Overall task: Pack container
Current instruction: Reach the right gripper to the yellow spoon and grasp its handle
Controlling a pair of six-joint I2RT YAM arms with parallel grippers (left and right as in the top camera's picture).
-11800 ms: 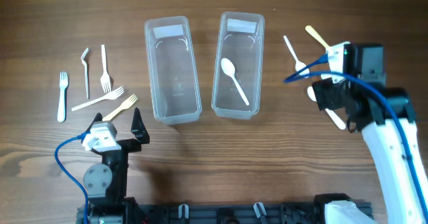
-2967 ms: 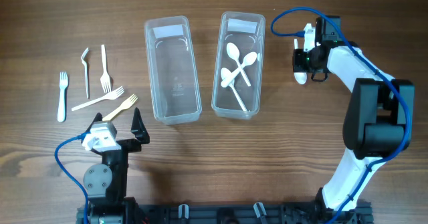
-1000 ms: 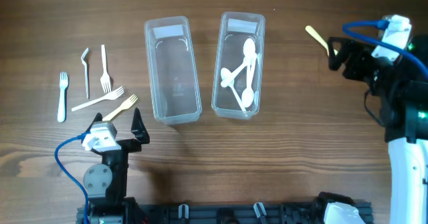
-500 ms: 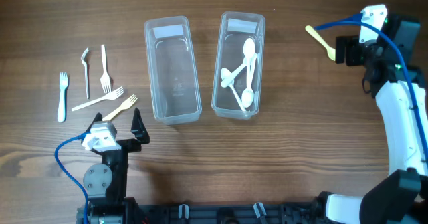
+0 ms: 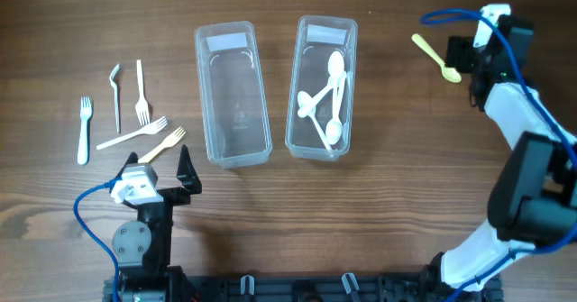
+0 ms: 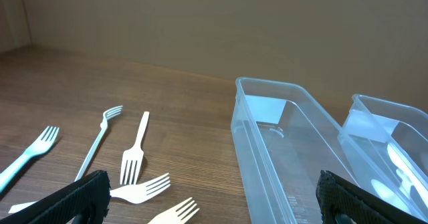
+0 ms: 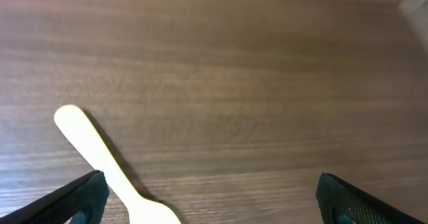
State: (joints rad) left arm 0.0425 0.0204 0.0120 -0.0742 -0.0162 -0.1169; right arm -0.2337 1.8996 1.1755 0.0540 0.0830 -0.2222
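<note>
**Right pincer (image 7: 210, 194) spread wide over the one spoon not yet packed.**

The wooden table (image 5: 406, 203) carries two clear tubs, both well off to this pincer's left. The nearer tub (image 5: 303, 122) holds three white spoons (image 5: 326, 99), and the farther tub (image 5: 216, 113) is empty, presumably meant for the forks (image 5: 135, 113). These lie beyond it, just ahead of the left pincer (image 5: 162, 165), which sits parked, fingers apart and gripping nothing. The right pincer's jaws gape fully and hold nothing. The yellow spoon (image 7: 107, 167) lies flat on the wood just below and ahead of them, its handle pointing away. I'd say the jaws are open that wide so they can drop astride the handle.
</note>
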